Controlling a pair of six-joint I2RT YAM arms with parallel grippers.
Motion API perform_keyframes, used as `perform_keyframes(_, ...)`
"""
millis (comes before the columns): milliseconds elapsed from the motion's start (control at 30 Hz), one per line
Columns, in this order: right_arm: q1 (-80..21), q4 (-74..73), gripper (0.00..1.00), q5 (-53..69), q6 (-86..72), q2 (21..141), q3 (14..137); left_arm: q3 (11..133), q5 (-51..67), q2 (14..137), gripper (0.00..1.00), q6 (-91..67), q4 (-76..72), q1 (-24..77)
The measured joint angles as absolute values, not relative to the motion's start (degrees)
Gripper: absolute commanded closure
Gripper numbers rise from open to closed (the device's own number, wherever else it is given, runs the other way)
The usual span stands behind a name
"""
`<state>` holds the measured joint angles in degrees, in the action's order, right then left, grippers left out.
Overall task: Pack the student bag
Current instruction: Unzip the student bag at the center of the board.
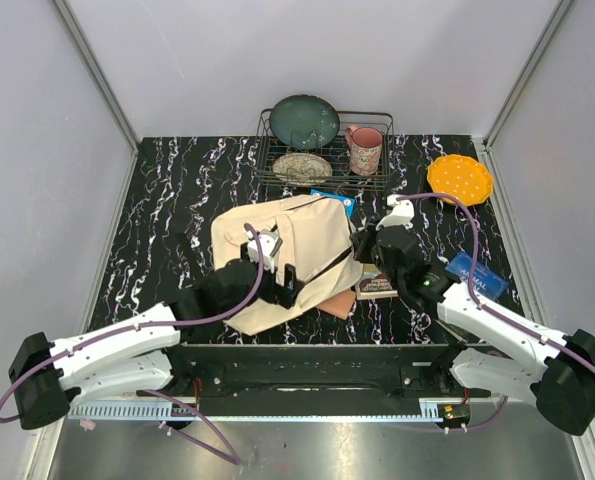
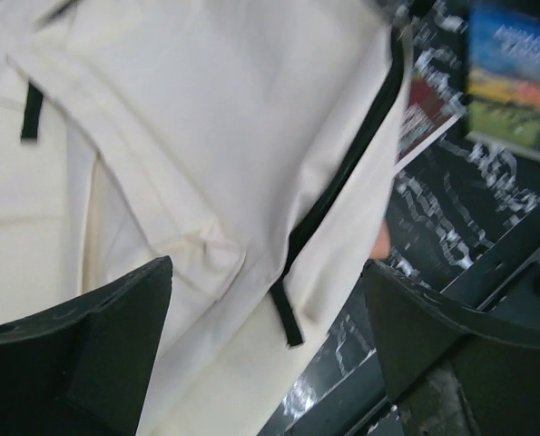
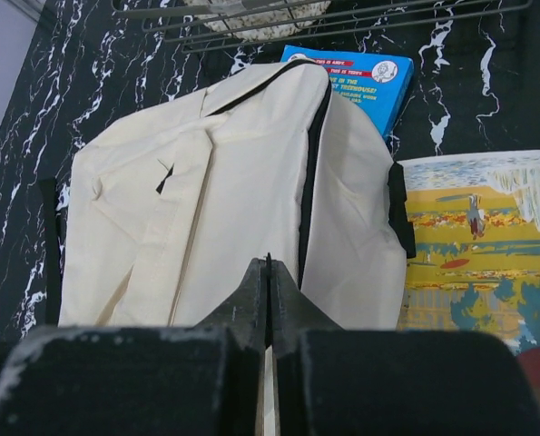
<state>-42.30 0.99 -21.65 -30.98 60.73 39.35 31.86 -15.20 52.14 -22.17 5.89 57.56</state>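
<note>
Toward the near edge of the table [image 1: 167, 200], about midway along it, the student bag [image 1: 312, 235] lies flat on its back, its black-trimmed opening [image 3: 310, 173] running along the side that faces the right edge. A blue book [image 3: 351, 77] pokes out from behind the bag's far end. A picture book [image 3: 478, 245] lies just beside the bag's right side, its edge tucked against the cloth.

Our left gripper [image 2: 268, 272] hangs over the bag with its fingers spread wide and nothing between them. The zip line and a black pull tab [image 2: 286, 318] sit below the gap. Our right gripper [image 3: 268, 268] is at the bag's right side with its fingers pressed tight together. We cannot tell whether any cloth is pinched between them.

We judge the bag to be light and limp. It is thin canvas that creases and sags, so it will fold rather than slide if we push it, and its mouth will fall shut unless held. The cloth should not be slippery, and nothing about it looks fragile. The flat panels give little to pinch. The better hold, we think, is the stiffer seam along the black trim or the pull tab. We would lift that lip with one claw so the books can go in under it.
</note>
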Motion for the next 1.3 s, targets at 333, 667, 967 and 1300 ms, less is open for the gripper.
perform_keyframes(333,-42.3,0.9,1.00,-19.8,-32.3,57.6,37.2,46.2,-11.7,66.7,0.12,-16.3,0.1,57.5)
perform_keyframes(667,-42.3,-0.1,1.00,-19.7,-32.3,54.8,37.0,49.1,-7.1,76.0,0.21,-14.8,-0.4,57.5)
perform_keyframes(967,-42.3,-1.8,1.00,-18.8,-32.3,53.8,37.0,50.2,-6.7,78.3,0.44,-15.8,-3.5,57.5)
perform_keyframes(1300,-42.3,-2.0,1.00,-18.5,-32.4,52.6,36.8,50.2,-6.9,79.5,0.48,-17.5,-6.3,57.5)
